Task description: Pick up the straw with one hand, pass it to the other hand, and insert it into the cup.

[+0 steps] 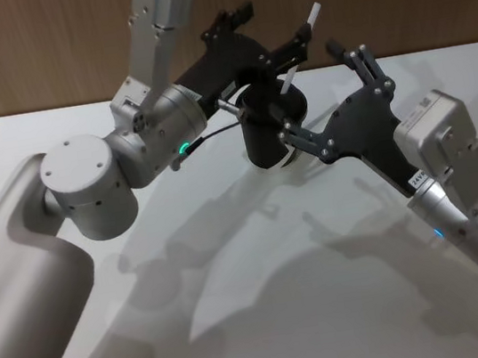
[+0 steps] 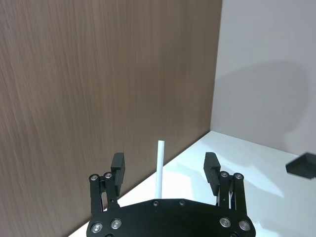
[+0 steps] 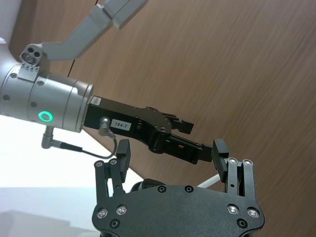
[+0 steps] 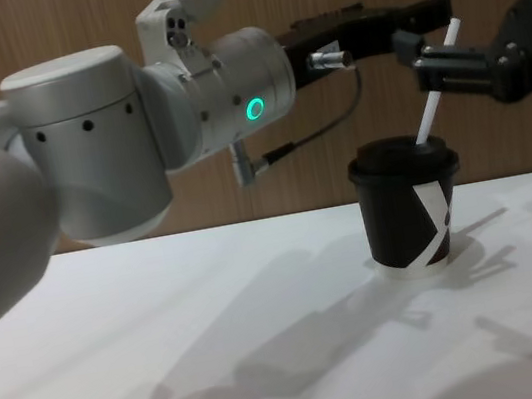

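A: Straw (image 4: pixel 432 97) stands tilted in the cup (image 4: pixel 408 202) on the surface; insertion looks done.

B: Tools?

A: I see my left tool (image 2: pixel 167 170) spread around the straw's top, my right tool (image 3: pixel 171 155) spread nearby. Next I'd back both away without knocking it.

head: above, down | chest: low, side-on | shared: cup (image 1: pixel 269 129)
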`<move>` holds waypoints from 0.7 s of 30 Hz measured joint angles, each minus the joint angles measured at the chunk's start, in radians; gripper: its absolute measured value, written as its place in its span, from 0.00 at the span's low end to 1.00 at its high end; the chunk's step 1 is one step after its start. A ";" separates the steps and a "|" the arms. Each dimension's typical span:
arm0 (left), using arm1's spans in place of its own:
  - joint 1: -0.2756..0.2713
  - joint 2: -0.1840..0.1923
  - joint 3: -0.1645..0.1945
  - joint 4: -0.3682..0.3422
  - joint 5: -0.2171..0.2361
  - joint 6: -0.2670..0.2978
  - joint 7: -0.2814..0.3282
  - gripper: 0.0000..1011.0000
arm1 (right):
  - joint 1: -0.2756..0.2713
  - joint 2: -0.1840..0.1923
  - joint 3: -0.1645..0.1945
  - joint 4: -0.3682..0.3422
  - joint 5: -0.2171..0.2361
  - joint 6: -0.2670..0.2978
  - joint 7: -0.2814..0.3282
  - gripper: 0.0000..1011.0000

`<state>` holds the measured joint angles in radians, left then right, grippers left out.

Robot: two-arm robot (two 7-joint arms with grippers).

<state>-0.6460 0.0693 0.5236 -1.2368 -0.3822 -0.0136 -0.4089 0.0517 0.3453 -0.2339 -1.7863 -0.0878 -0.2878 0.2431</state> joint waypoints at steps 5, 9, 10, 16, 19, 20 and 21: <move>0.005 0.017 -0.004 -0.011 -0.011 0.000 -0.020 0.99 | -0.005 -0.013 0.002 -0.012 0.002 0.003 -0.007 0.99; 0.008 0.028 -0.009 -0.015 -0.017 0.000 -0.027 0.99 | -0.009 -0.022 0.004 -0.025 0.010 0.004 -0.008 0.99; 0.008 0.029 -0.009 -0.015 -0.017 0.000 -0.027 0.99 | -0.009 -0.023 0.005 -0.027 0.013 0.004 -0.007 0.99; 0.005 0.033 -0.016 -0.001 -0.021 -0.006 -0.033 0.99 | -0.014 -0.029 0.009 -0.044 0.032 0.001 0.000 0.99; 0.001 0.032 -0.018 0.011 -0.025 -0.013 -0.042 0.99 | -0.016 -0.033 0.013 -0.050 0.048 0.000 0.006 0.99; -0.001 0.031 -0.018 0.013 -0.026 -0.016 -0.044 0.99 | -0.016 -0.034 0.014 -0.051 0.052 0.000 0.007 0.99; -0.003 0.030 -0.018 0.020 -0.029 -0.022 -0.051 0.99 | -0.017 -0.036 0.017 -0.054 0.062 0.000 0.011 0.99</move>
<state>-0.6490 0.0994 0.5056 -1.2168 -0.4113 -0.0358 -0.4600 0.0347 0.3094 -0.2172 -1.8402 -0.0256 -0.2874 0.2541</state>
